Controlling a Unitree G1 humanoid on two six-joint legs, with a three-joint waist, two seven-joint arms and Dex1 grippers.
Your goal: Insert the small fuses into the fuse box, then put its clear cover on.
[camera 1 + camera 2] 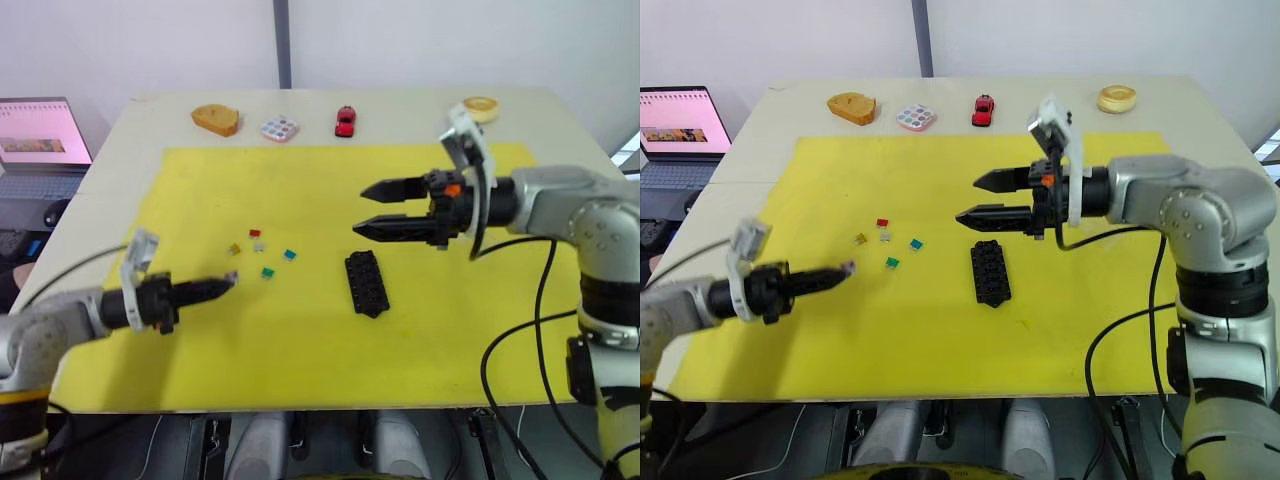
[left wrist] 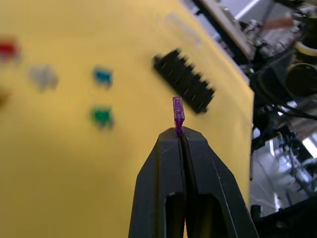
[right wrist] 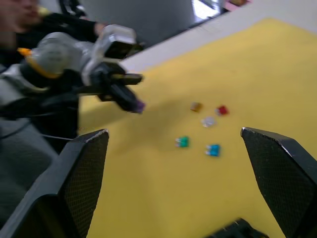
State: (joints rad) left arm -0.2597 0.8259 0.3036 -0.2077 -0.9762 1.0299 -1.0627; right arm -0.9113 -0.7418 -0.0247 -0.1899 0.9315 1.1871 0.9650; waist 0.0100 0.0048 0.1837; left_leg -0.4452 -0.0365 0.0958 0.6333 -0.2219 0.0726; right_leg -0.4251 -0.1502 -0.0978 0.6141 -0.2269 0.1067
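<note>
The black fuse box (image 1: 366,283) lies on the yellow mat (image 1: 300,350) near its middle, slots up. Left of it lie loose small fuses: red (image 1: 254,233), grey (image 1: 258,245), orange (image 1: 234,248), teal (image 1: 289,254) and green (image 1: 267,272). My left gripper (image 1: 228,281) hovers left of the box, shut on a purple fuse (image 2: 178,112) that sticks out past its tips. My right gripper (image 1: 361,209) hangs open just above and behind the box, fingers pointing left. The clear cover lies on the mat, right of the box.
Along the table's far edge sit a tan wooden piece (image 1: 216,120), a square dotted tray (image 1: 279,128), a red toy car (image 1: 345,121) and a tape roll (image 1: 480,108). A laptop (image 1: 38,140) stands off the table's left side.
</note>
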